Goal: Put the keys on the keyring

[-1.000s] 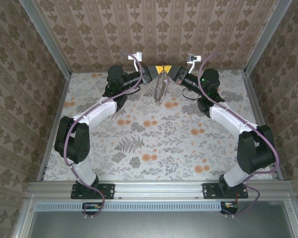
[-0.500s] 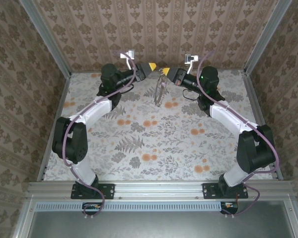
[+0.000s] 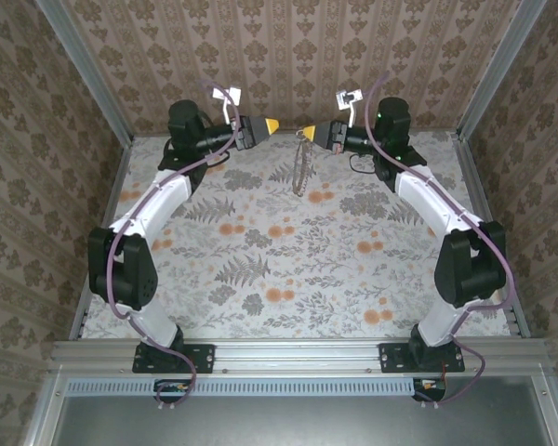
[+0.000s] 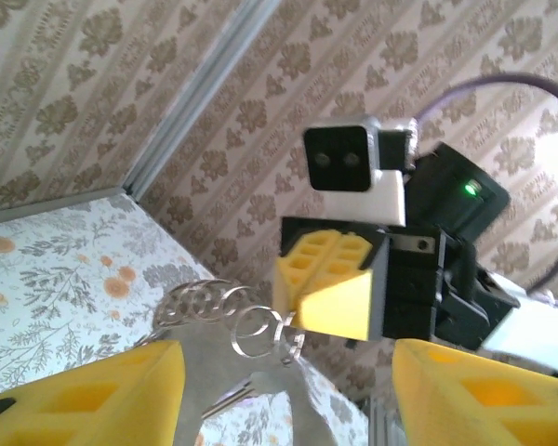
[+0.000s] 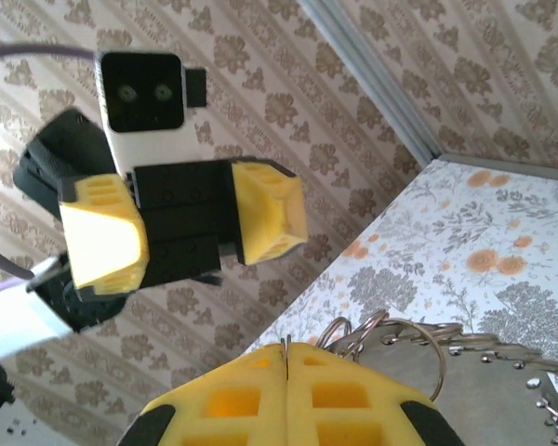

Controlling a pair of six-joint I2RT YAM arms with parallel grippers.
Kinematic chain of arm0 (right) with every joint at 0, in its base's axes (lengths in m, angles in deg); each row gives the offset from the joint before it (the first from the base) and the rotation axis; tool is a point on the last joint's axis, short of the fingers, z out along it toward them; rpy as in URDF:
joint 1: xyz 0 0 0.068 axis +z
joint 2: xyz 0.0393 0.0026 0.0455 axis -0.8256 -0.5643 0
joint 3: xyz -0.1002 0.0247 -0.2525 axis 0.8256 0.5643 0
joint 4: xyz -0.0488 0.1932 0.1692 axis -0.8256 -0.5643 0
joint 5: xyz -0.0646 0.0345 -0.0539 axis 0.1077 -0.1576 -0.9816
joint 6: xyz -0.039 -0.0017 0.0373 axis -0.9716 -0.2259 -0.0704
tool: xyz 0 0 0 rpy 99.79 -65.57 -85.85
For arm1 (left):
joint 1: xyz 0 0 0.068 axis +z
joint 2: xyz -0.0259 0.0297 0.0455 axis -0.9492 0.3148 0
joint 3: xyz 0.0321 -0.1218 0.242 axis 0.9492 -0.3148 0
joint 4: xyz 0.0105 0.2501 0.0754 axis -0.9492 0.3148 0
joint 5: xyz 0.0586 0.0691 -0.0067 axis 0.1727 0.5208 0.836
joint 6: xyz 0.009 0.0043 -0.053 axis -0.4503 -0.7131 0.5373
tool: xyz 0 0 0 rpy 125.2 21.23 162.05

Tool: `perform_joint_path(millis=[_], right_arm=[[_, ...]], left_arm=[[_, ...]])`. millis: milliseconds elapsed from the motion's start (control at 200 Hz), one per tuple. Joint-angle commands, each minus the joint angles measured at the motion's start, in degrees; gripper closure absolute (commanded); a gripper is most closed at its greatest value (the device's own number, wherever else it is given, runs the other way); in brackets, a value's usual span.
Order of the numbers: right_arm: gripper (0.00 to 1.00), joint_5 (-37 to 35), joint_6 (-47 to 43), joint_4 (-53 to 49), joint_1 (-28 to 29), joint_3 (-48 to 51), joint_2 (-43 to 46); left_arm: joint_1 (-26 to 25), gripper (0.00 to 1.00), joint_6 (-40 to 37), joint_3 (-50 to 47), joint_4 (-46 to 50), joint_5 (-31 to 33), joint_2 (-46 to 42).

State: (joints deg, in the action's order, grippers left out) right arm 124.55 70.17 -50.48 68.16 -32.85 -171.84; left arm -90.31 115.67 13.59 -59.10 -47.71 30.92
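Two grippers, left gripper and right gripper, one keyring, one table

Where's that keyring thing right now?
In the overhead view the keyring dangles at mid-back, by the wall, pinched in the right arm's jaws; the left arm's open jaws are apart to its left.

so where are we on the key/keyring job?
Done: the keyring is up off the table, dangling from the right gripper, which is shut on its top end. In hand: the left gripper is open, holding nothing, apart from the ring. Left: I can't tell whether the key is threaded on, so that needs checking.
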Motion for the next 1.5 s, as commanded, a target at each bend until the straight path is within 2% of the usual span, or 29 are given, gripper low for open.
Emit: perform_joint_path(millis=[0,60,150,570,1495], right_arm=[[1.00,7.10,-2.79,-1.58,-0.51,-2.95,-2.05],[1.00,7.71,-1.77,-0.82,-0.53,-3.40,-2.85],[1.00,8.04,-0.27,0.62,-0.36,-3.50,-3.46],[1.00,9.03,0.40,0.98,0.53,-3.49,-3.61],[1.00,8.33,0.43,1.24,0.95,-3.14,-3.96]], left_arm=[[0.47,0.47,-8.35,3.70,8.92,-7.29,-0.09],[0.50,0.56,-8.78,4.47,9.65,-8.71,0.40],[0.51,0.63,-9.27,5.63,10.62,-10.09,1.24],[-1.20,0.58,-13.69,10.89,18.31,-11.23,6.59],[-4.16,0.64,-14.40,12.57,19.47,-11.05,9.16]])
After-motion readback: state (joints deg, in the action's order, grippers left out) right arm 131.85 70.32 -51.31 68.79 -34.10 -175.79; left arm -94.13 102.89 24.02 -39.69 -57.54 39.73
